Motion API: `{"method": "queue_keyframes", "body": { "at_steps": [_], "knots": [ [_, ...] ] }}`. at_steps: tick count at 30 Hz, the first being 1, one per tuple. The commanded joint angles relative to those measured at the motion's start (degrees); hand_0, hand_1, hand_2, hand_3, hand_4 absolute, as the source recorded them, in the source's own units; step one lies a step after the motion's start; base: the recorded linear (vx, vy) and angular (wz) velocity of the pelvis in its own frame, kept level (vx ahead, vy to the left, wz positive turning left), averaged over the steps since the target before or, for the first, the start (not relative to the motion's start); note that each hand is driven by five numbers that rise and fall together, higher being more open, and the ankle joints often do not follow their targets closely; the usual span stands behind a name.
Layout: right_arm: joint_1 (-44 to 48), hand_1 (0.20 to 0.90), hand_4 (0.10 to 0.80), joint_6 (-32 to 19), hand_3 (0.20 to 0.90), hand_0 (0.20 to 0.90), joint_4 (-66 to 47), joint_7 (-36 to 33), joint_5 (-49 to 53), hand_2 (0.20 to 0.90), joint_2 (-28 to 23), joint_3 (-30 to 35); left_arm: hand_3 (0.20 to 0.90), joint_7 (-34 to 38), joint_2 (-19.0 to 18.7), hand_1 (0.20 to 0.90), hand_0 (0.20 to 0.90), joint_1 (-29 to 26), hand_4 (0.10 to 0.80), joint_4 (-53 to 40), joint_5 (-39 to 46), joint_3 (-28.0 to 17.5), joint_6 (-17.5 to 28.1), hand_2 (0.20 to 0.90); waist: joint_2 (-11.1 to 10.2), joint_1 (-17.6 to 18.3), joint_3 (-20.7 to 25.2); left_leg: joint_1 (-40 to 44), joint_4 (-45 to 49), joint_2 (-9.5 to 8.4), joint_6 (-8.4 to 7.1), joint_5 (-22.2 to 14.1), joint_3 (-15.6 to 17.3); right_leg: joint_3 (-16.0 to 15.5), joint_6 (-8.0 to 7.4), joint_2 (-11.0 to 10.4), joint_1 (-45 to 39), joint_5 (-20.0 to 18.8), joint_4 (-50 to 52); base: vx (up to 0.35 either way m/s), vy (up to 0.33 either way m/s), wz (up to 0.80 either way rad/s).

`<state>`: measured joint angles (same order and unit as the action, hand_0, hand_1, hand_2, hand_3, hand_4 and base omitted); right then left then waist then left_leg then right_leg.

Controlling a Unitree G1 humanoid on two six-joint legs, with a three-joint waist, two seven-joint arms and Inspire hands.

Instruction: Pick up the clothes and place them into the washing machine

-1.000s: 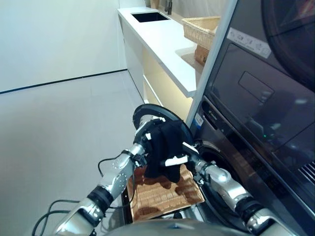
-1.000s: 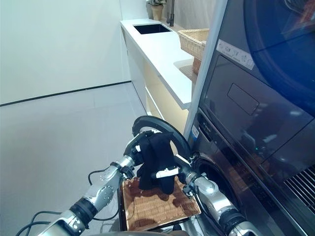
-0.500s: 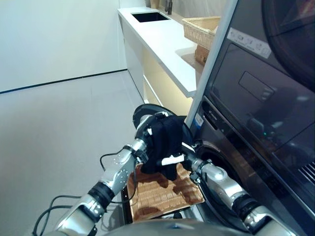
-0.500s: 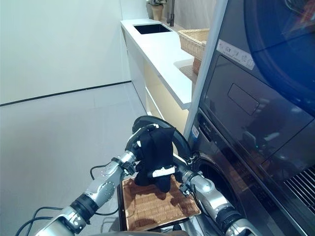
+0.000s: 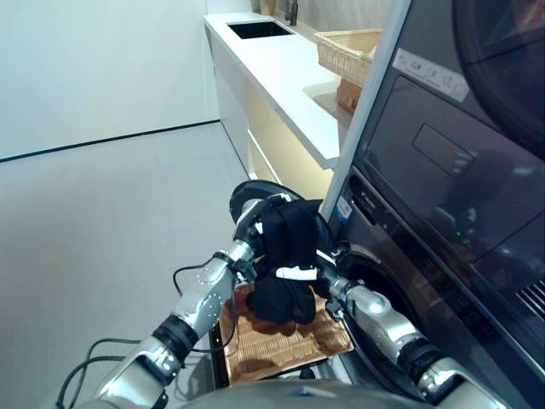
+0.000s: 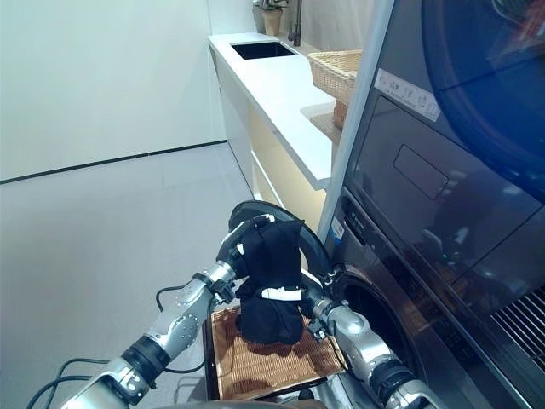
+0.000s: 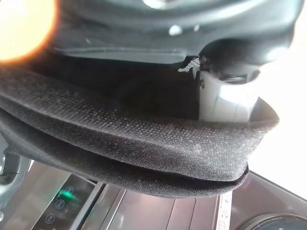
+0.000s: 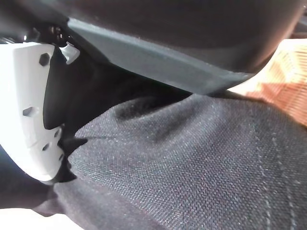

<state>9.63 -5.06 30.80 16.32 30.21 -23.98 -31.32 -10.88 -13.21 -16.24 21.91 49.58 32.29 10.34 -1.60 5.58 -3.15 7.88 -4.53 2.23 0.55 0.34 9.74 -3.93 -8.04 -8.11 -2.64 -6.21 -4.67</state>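
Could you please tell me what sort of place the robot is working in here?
Probably a home laundry or utility room: tall dark stacked laundry appliances, a long white counter with a black inset sink, and a woven wicker basket.

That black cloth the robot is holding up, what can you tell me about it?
The black cloth is a dark woven fabric, bunched into a hanging bundle with folded edges. The left hand grips its upper part and the right hand clamps it lower down, thumb across it. It hangs above a wicker basket, beside the washing machine's open round door, not yet inside the drum.
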Motion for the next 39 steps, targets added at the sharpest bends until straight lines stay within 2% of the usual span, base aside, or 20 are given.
{"method": "queue_keyframes", "body": {
  "at_steps": [1, 15, 16, 17, 39],
  "knots": [
    [3.53, 0.2, 0.3, -5.22, 0.2, 0.2, -0.66, 0.76, 2.92, 0.2, 3.02, 2.05, 0.2, -1.36, 3.64, 0.2, 0.2, -8.92, 0.3, -4.35, 2.5, -1.67, 6.55, 0.2, -3.34, -1.04, 5.73, -1.71, 3.7, 2.13, -4.58, -0.45, -2.49, 0.52, -3.78, -4.29, 2.15, -2.6, 4.37, 0.0, 0.0, 0.0],
    [1.92, 0.2, 0.3, -6.18, 0.2, 0.2, -2.04, -0.22, 2.99, 0.2, 2.04, 4.79, 0.2, -0.84, 2.76, 0.2, 0.2, -6.57, 0.3, -3.36, 0.51, -2.96, 6.78, 0.2, -3.41, -1.08, 5.75, -1.74, 3.76, 2.06, -4.53, -0.56, -2.41, 0.53, -3.84, -4.29, 2.13, -2.58, 4.28, 0.0, 0.0, 0.0],
    [1.89, 0.2, 0.3, -6.19, 0.2, 0.2, -2.09, -0.31, 2.88, 0.2, 1.94, 4.88, 0.779, -0.77, 2.71, 0.779, 0.779, -6.45, 0.714, -3.23, 0.19, -2.87, 6.68, 0.779, -3.43, -1.11, 5.76, -1.72, 3.79, 1.99, -4.48, -0.61, -2.45, 0.59, -3.87, -4.29, 2.1, -2.64, 4.31, 0.0, 0.0, 0.0],
    [1.88, 0.2, 0.3, -6.19, 0.2, 0.2, -2.1, -0.31, 2.88, 0.2, 1.94, 4.88, 0.9, -0.76, 2.72, 0.9, 0.9, -6.45, 0.8, -3.23, 0.19, -2.86, 6.68, 0.9, -3.43, -1.11, 5.76, -1.72, 3.79, 1.99, -4.48, -0.62, -2.45, 0.6, -3.87, -4.29, 2.09, -2.64, 4.3, 0.0, 0.0, 0.0],
    [1.38, 0.2, 0.3, -7.53, 0.2, 0.2, -4.18, -1.57, 2.84, 0.2, 0.98, 8.57, 0.9, -1.68, 1.08, 0.9, 0.9, -1.55, 0.8, -1.87, -2.76, -3.67, 6.1, 0.9, -3.65, -1.6, 5.55, -2.04, 4.42, 1.89, -4.32, -0.88, -2.54, 0.72, -3.85, -4.26, 2.36, -2.76, 4.46, 0.0, 0.0, 0.0]
  ]
}}
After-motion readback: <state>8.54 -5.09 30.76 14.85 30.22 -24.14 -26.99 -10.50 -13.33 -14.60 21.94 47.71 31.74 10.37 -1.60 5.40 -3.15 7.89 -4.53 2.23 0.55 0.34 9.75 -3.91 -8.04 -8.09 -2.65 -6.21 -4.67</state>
